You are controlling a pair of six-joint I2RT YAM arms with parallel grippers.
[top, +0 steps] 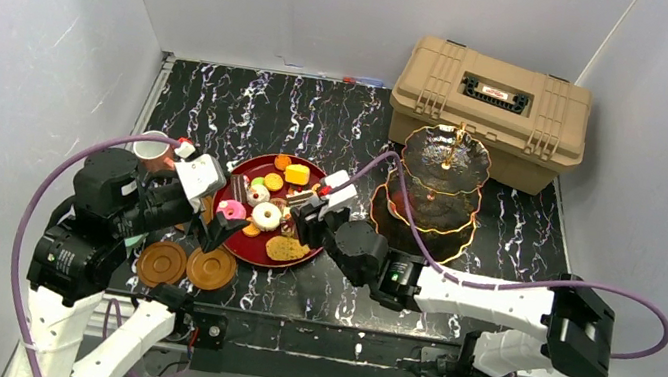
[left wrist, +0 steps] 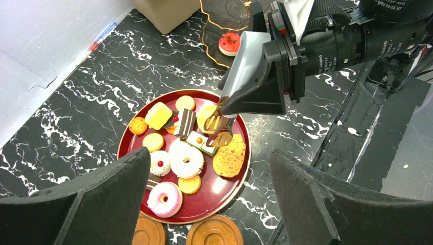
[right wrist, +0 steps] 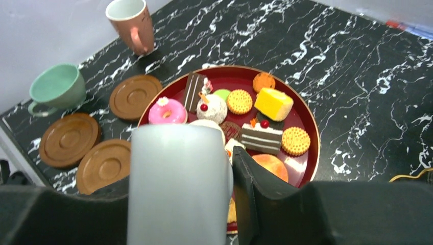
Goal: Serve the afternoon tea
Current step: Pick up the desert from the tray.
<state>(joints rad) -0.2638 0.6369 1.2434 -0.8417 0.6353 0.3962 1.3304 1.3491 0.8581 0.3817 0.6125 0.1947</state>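
- Marbled surface (left wrist: 102, 102): red tray (left wrist: 224, 191) of pastries (left wrist: 186, 159).
- Right tool (right wrist: 178, 214): clamped on tongs (right wrist: 178, 168), tips over pastries; we rate it nearer.
- Left tool (left wrist: 209, 153): spread, empty.

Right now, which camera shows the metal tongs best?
The left wrist view. There the metal tongs show from the pale handle down to the tips, poised above the red tray. The top external view gives only a small glimpse of them over the tray. In the right wrist view the handle fills the foreground and hides the tips.
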